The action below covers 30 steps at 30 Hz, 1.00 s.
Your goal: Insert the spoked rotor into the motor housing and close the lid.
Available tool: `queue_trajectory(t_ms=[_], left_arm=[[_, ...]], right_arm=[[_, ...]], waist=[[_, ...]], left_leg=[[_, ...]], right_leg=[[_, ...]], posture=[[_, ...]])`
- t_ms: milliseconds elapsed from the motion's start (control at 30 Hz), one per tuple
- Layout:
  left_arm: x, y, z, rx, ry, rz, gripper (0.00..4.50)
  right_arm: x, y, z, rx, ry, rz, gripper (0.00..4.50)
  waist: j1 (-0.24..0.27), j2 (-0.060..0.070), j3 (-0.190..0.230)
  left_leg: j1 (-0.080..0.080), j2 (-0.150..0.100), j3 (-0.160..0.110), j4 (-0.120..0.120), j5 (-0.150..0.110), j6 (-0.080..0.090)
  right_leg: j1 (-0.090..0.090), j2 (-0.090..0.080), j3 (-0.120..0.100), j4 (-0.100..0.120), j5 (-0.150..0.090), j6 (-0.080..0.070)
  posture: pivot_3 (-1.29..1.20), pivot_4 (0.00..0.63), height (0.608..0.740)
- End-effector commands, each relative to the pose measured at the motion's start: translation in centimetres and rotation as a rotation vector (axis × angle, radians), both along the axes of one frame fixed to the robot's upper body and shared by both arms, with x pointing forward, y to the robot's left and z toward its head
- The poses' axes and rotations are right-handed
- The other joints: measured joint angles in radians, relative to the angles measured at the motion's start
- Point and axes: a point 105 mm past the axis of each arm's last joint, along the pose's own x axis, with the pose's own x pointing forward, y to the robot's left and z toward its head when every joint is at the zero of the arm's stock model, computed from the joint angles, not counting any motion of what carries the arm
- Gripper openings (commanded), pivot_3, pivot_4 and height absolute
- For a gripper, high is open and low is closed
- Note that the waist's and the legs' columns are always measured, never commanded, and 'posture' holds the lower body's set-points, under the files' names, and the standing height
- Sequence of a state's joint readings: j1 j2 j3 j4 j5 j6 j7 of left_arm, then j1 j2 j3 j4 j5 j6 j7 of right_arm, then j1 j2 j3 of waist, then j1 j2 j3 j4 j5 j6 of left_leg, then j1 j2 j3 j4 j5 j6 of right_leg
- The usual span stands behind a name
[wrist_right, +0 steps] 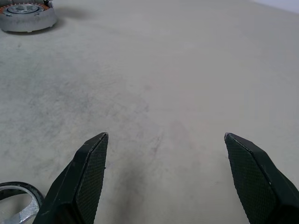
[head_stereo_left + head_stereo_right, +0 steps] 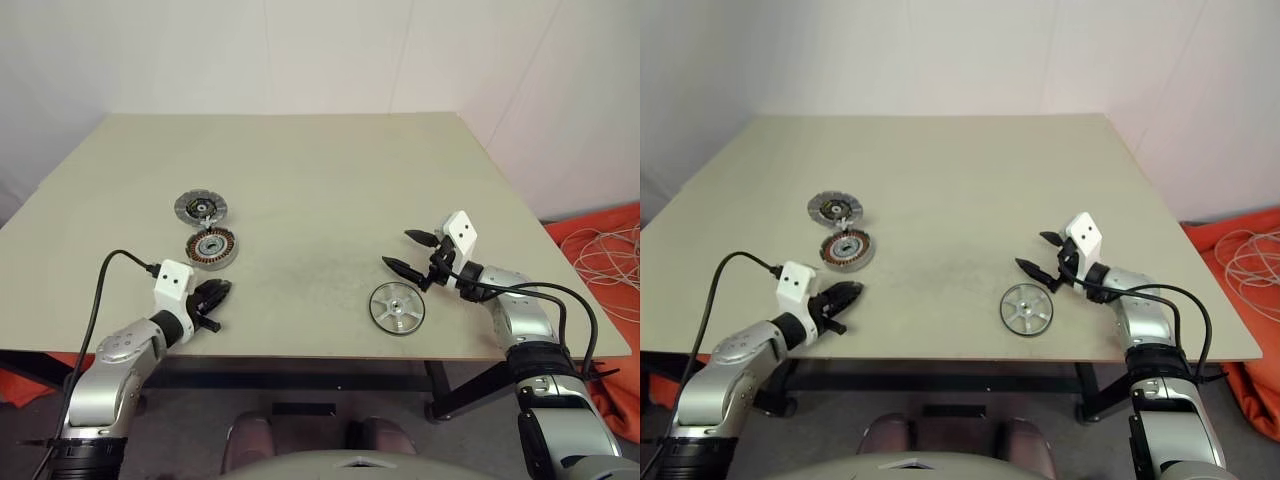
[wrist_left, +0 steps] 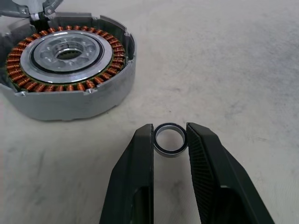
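Note:
The spoked rotor (image 2: pixel 397 307), a flat silver wheel, lies near the table's front edge on the right. My right gripper (image 2: pixel 395 249) hovers just behind and beside it, open and empty; the rotor's rim (image 1: pixel 14 196) shows by one finger in the right wrist view. The motor housing (image 2: pixel 210 247), with copper windings facing up, sits front left. The lid (image 2: pixel 200 207) lies right behind it, dark segmented face up. My left gripper (image 3: pixel 170 133) is a short way in front of the housing (image 3: pixel 65 60), shut on a small thin ring (image 3: pixel 170 140) that stands tilted between its fingertips.
The beige table (image 2: pixel 320 180) has open surface between the housing and the rotor and across its far half. Orange cloth and white cable (image 2: pixel 600 250) lie on the floor past the right edge.

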<state>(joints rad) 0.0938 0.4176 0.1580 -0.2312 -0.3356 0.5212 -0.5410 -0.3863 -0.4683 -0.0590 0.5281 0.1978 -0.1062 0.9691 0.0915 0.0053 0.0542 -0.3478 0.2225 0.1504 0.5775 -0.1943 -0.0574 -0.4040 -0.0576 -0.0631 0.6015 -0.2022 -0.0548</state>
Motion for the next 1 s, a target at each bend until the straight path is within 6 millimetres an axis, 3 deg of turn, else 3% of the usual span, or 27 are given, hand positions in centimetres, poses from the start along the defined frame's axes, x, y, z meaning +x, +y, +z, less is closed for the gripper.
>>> queue_trajectory(t_ms=[33, 267, 400, 667, 867, 1000], left_arm=[[-0.2, -0.1, 1.0, 0.001, -0.017, -0.028, 2.03], [-0.6, -0.2, 1.0, 0.008, 0.005, -0.051, 4.44], [-0.6, 0.2, 1.6, 0.085, 0.017, -0.097, 4.48], [0.0, -0.5, 5.2, 0.294, 0.045, -0.337, 4.48], [2.3, 0.1, 7.6, 0.542, 0.072, -0.499, 4.48], [4.0, 0.8, 8.2, 0.703, 0.101, -0.563, 4.48]], right_arm=[[0.5, 0.1, 1.8, 0.001, -0.066, 0.014, 4.50], [0.5, 0.3, 1.8, 0.002, -0.067, 0.017, 4.50], [0.5, 0.4, 2.1, 0.002, -0.072, 0.019, 4.50], [0.7, 0.4, 2.4, 0.000, -0.077, 0.020, 4.50], [0.9, 0.7, 2.4, 0.000, -0.077, 0.027, 4.50], [0.9, 1.0, 2.5, 0.004, -0.083, 0.032, 4.50]], waist=[[0.000, 0.000, 0.000], [0.000, 0.000, 0.000], [0.000, 0.000, 0.000], [-0.001, 0.000, 0.000], [-0.001, 0.001, 0.001], [0.000, 0.002, 0.001]], left_leg=[[0.000, 0.000, 0.000, 0.000, 0.000, 0.000], [0.000, 0.000, 0.000, 0.000, 0.000, 0.000], [0.000, 0.000, 0.000, 0.000, 0.000, 0.000], [0.003, 0.000, 0.000, 0.001, 0.000, 0.000], [0.004, 0.000, 0.000, 0.000, 0.000, -0.001], [0.004, 0.000, 0.000, 0.001, 0.001, -0.001]], right_leg=[[0.000, 0.000, 0.000, 0.000, 0.000, 0.000], [0.000, 0.000, 0.000, 0.000, 0.000, 0.000], [0.000, 0.000, 0.000, 0.000, 0.000, 0.000], [0.000, 0.000, 0.000, 0.001, 0.000, 0.000], [0.000, 0.000, 0.001, 0.004, 0.000, 0.000], [0.000, 0.000, 0.001, 0.004, 0.000, -0.001]], posture=[[0.00, 0.000, 0.740], [0.00, 0.000, 0.740], [0.00, 0.000, 0.740], [0.00, 0.000, 0.740], [0.00, 0.000, 0.740], [0.00, 0.000, 0.740]])
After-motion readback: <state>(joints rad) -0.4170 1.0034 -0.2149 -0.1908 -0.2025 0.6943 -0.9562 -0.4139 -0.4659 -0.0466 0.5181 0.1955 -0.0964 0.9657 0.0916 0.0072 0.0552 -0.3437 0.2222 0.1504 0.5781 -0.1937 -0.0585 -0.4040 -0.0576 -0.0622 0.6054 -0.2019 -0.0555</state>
